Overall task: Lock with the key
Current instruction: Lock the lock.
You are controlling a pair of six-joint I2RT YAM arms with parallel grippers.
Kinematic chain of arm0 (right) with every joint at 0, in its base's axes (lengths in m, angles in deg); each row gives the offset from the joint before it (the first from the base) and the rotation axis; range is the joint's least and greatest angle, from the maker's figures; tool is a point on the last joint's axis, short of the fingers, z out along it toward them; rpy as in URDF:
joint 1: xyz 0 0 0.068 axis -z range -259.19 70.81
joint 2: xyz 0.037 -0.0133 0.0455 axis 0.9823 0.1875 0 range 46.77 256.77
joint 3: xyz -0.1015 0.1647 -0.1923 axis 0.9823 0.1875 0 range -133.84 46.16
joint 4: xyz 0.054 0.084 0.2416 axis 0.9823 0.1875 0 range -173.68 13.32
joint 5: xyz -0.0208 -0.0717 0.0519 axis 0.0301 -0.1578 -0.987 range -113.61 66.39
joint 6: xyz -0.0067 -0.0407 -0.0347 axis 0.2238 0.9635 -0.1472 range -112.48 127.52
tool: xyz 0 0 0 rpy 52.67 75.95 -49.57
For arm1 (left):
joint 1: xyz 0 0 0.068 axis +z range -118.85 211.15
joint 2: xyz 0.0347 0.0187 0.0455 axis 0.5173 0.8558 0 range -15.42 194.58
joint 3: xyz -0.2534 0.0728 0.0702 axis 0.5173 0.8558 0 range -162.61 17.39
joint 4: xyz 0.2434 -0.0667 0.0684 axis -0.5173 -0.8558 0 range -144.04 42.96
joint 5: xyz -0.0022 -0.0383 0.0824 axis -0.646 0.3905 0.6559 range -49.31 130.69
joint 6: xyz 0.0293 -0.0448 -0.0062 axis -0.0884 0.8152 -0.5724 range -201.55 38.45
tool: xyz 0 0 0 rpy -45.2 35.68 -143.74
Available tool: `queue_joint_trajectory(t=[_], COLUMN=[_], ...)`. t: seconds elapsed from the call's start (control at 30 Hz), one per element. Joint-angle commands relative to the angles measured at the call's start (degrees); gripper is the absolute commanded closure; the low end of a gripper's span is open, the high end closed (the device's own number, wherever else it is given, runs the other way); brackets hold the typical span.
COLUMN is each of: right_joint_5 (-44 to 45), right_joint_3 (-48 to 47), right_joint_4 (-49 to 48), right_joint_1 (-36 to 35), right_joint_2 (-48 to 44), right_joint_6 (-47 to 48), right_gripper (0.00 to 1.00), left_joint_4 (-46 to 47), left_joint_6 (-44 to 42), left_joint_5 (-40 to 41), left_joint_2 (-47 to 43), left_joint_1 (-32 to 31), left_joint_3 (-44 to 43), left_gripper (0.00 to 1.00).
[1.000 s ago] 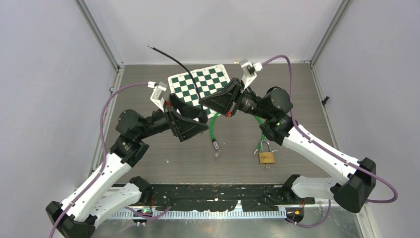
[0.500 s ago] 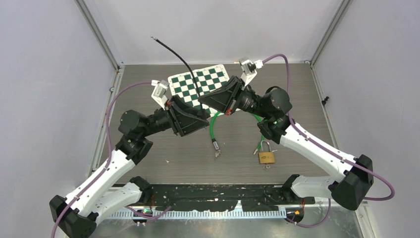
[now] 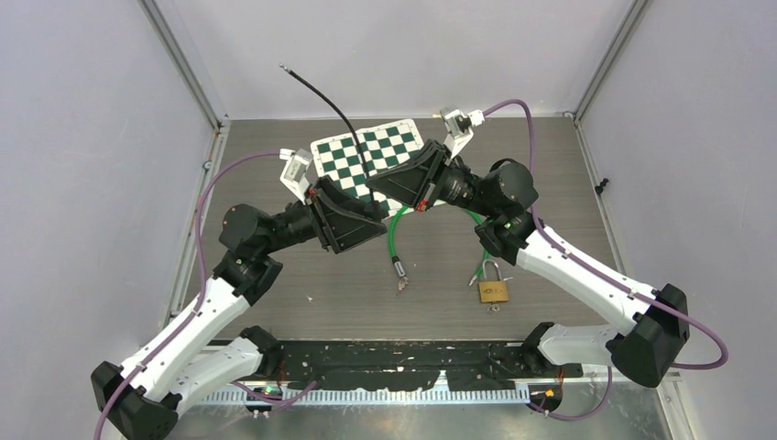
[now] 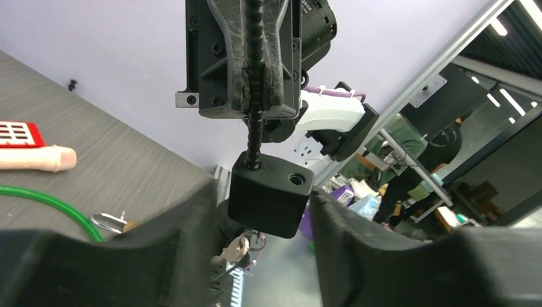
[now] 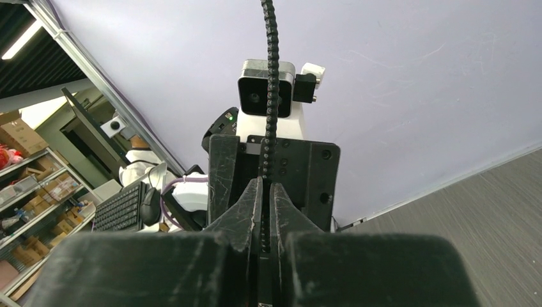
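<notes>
A black cable lock hangs in mid-air between the arms. My right gripper (image 3: 380, 186) is shut on its black beaded cable (image 5: 271, 77), which arcs up and back in the top view (image 3: 330, 101). In the right wrist view the right gripper (image 5: 265, 188) pinches the cable tight. The black lock body (image 4: 271, 195) hangs from the cable between the fingers of my left gripper (image 4: 265, 192), which is open around it, with a gap on the left side. A key on a ring (image 4: 240, 248) sticks out under the body. The top view shows the left gripper (image 3: 371, 223) just below the right one.
A brass padlock (image 3: 493, 291) lies on the table at the front right. A green cable (image 3: 396, 234) runs from under the grippers. A green-and-white checkerboard (image 3: 366, 151) lies behind. A red item (image 4: 19, 134) and a beige cylinder (image 4: 38, 158) show in the left wrist view.
Both grippers have shifted slightly up and back together, and the cable's free end has swung a little to the right. Almost no movement in the last half second.
</notes>
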Motion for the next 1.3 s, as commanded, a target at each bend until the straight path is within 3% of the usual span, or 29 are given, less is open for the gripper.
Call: queue_joint_trajectory(t=[0.0,0.1,0.57,0.67,0.83,0.87,1.0,1.03,1.1,1.13,1.27], right_joint_5=[0.12,0.39,-0.69,-0.89,-0.75,-0.51,4.42,7.42,12.55,14.32,24.01], right_joint_3=[-1.0,-1.08,-0.11,0.04,-0.07,-0.11,-0.86,-1.62,-3.53,-5.01,-9.54], right_joint_4=[-2.07,-2.16,-5.27,-6.17,-5.05,-4.49,5.33,12.11,19.64,22.36,36.43], right_joint_1=[0.02,0.02,0.02,0.02,0.03,0.02,-0.02,-0.04,-0.14,-0.15,-1.55], right_joint_2=[-0.1,-0.12,1.25,1.65,1.53,1.5,-0.22,-0.98,-1.9,-2.11,-2.46], right_joint_6=[-0.35,-0.49,-3.0,-3.95,-3.67,-3.05,3.71,7.03,11.61,13.16,21.51], right_gripper=[0.95,0.95,0.95,0.95,0.95,0.93,0.59,0.45,0.3,0.24,0.2], left_joint_4=[0.34,-0.23,5.35,5.77,6.2,5.71,-2.51,-5.71,-12.47,-16.25,-26.3], left_joint_6=[-1.41,-1.86,-0.97,-0.84,-0.85,-1.29,-6.64,-8.95,-14.27,-17.19,-27.68], left_joint_5=[1.57,2.47,4.6,4.31,4.78,5.01,7.62,9.22,11.88,13.41,18.75], left_joint_2=[-1.46,-2.05,-0.71,-0.2,-0.55,-0.83,-1.92,-2.31,-2.79,-2.88,-3.07], left_joint_1=[-0.14,-0.14,-0.13,-0.13,-0.16,-0.12,-0.15,-0.13,-0.16,-0.13,-0.17], left_joint_3=[0.15,0.4,1.72,1.89,3.4,3.59,3.02,2.41,1.04,0.25,-2.0], left_gripper=[0.38,0.34,0.43,0.55,0.97,1.0,1.0,1.0,1.0,1.0,1.0])
